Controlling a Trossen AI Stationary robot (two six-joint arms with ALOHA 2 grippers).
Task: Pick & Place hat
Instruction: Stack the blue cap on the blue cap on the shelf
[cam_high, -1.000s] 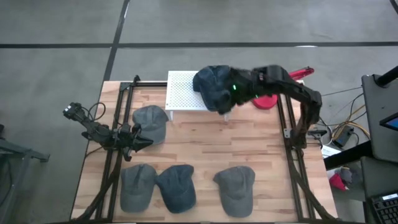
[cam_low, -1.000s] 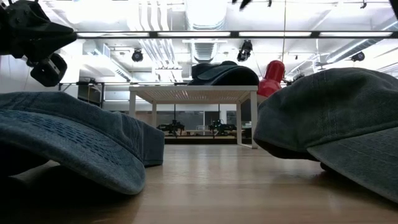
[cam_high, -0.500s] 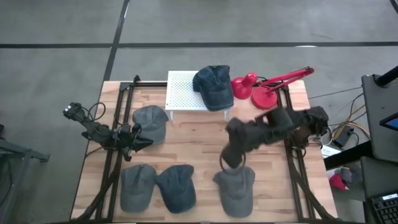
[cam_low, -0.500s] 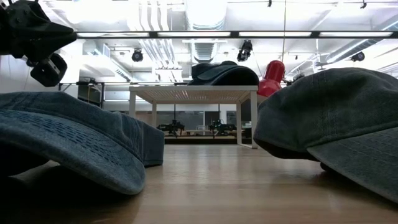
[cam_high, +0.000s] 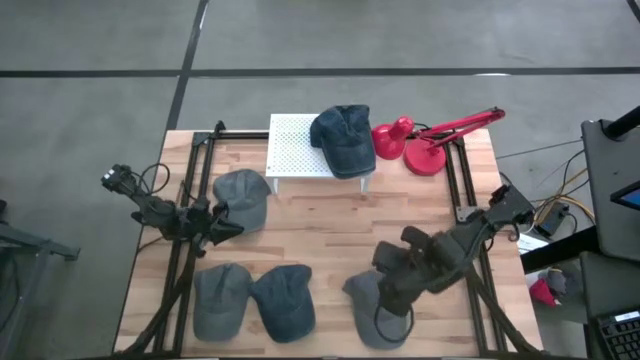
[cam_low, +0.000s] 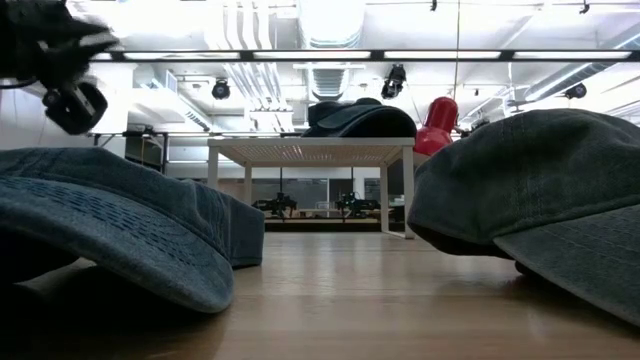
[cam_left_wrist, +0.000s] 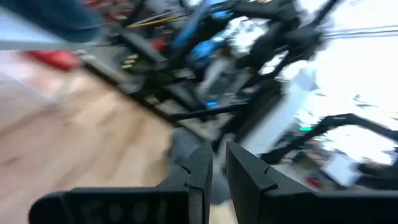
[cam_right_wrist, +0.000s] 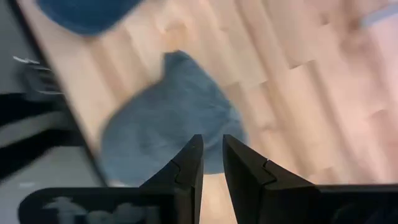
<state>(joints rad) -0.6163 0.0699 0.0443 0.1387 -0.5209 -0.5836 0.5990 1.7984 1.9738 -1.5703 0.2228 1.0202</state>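
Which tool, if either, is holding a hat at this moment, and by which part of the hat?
Neither. The right tool is above the hat at the table's near right with nothing between its nearly closed fingers; the left tool at the left side is also empty.

Right gripper (cam_high: 392, 300) is now off the rack's hat, high over the near right hat (cam_high: 365, 300), fingers nearly closed.

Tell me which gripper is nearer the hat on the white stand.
Left. The left gripper waits by the table's left edge; the right gripper hovers over a near-edge hat, farther from the hat on the white stand.
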